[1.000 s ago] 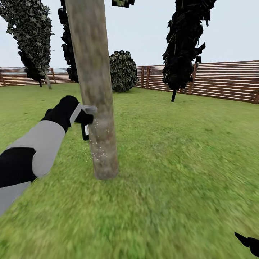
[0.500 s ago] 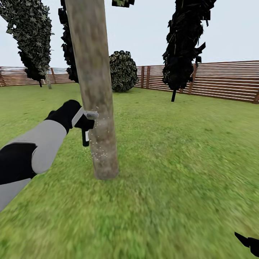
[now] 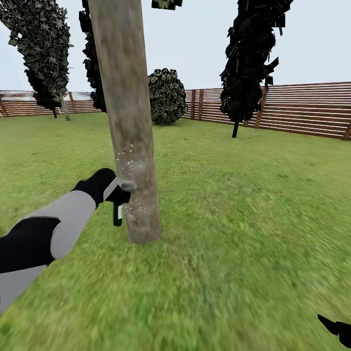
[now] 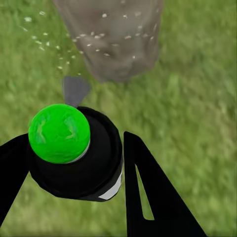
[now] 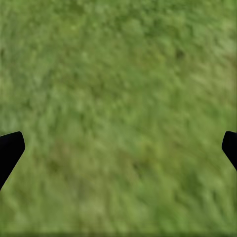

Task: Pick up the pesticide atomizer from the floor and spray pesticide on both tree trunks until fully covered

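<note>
A thick grey-brown tree trunk (image 3: 127, 122) rises from the lawn just ahead of me; white spray specks dot its lower part. My left gripper (image 3: 119, 190) is shut on the pesticide atomizer (image 3: 117, 213), a dark bottle with a grey nozzle, held low against the trunk's left side. In the left wrist view the atomizer's green cap (image 4: 59, 133) and black body sit between the black fingers (image 4: 148, 192), with the trunk base (image 4: 116, 39) and specks beyond. My right gripper (image 5: 118, 148) is open over bare grass; its tip shows at the head view's lower right (image 3: 336, 329).
Green lawn (image 3: 243, 219) spreads all round. A brown slat fence (image 3: 302, 109) runs along the back and right. Dark narrow trees (image 3: 248, 58) and a round bush (image 3: 167, 96) stand near the fence. Another tree (image 3: 41, 53) stands far left.
My left arm has lowered the atomizer along the trunk, from about mid-height towards its base. New spray specks appear higher on the trunk. The right gripper has stayed put.
</note>
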Motion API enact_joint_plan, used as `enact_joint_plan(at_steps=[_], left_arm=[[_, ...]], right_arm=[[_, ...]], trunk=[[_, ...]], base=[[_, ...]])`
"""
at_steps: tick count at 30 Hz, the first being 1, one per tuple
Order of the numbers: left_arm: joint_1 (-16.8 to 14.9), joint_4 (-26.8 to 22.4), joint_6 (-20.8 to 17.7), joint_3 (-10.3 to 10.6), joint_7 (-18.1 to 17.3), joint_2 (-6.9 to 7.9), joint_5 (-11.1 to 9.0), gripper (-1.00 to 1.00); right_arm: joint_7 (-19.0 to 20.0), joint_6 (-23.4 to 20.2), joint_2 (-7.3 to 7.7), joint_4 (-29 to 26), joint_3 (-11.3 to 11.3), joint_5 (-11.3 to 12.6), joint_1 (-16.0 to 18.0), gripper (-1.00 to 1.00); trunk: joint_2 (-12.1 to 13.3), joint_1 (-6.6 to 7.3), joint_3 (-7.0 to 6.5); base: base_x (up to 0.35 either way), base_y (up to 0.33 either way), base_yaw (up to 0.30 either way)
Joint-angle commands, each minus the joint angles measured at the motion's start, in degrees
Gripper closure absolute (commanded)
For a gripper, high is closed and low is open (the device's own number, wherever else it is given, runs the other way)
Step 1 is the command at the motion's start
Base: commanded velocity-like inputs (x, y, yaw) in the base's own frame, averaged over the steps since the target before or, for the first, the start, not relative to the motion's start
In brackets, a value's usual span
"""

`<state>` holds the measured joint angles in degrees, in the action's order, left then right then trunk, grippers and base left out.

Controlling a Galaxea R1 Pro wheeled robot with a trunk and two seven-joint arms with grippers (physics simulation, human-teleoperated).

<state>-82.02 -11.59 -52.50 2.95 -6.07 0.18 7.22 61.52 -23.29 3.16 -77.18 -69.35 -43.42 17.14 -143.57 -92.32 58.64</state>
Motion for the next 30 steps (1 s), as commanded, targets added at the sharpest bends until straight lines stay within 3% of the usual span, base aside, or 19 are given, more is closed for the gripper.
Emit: enact_joint_plan(at_steps=[1, 14, 17, 24, 28, 30], left_arm=[[0.54, -0.01, 0.34, 0.02, 0.01, 0.00, 0.08, 1.00], [13.36, -0.01, 11.11, 0.00, -0.08, -0.12, 0.04, 1.00], [16.75, -0.01, 13.71, 0.00, -0.08, -1.28, -0.04, 1.00], [18.15, -0.01, 14.76, -0.21, -0.46, -1.78, -0.55, 1.00], [20.12, 0.02, 21.71, -0.29, -0.79, -4.95, -0.59, 1.00], [20.92, 0.00, 22.97, -0.35, -0.79, -5.31, -0.62, 1.00]], right_arm=[[0.00, 0.00, 0.00, 0.00, 0.00, 0.00, 0.00, -1.00], [0.00, 0.00, 0.00, 0.01, 0.00, 0.00, 0.00, -1.00], [0.06, 0.00, 0.00, -0.04, -0.06, 0.00, 0.00, -1.00], [0.07, 0.00, 0.00, -0.06, -0.09, 0.00, 0.00, -1.00], [0.03, 0.00, 0.00, 0.00, -0.01, 0.00, 0.00, -1.00], [0.01, 0.00, 0.00, -0.02, -0.06, 0.00, 0.00, -1.00]], trunk=[[-0.01, 0.01, -0.01], [-0.01, 0.01, -0.01], [-0.01, 0.01, -0.01], [-0.01, 0.01, -0.01], [-0.01, 0.01, -0.01], [-0.01, 0.01, -0.01]], base=[[0.000, 0.000, 0.000], [0.000, 0.000, 0.000], [0.000, 0.000, 0.000], [0.000, 0.000, 0.093], [0.000, -0.002, 0.268], [0.057, -0.107, 0.274]])
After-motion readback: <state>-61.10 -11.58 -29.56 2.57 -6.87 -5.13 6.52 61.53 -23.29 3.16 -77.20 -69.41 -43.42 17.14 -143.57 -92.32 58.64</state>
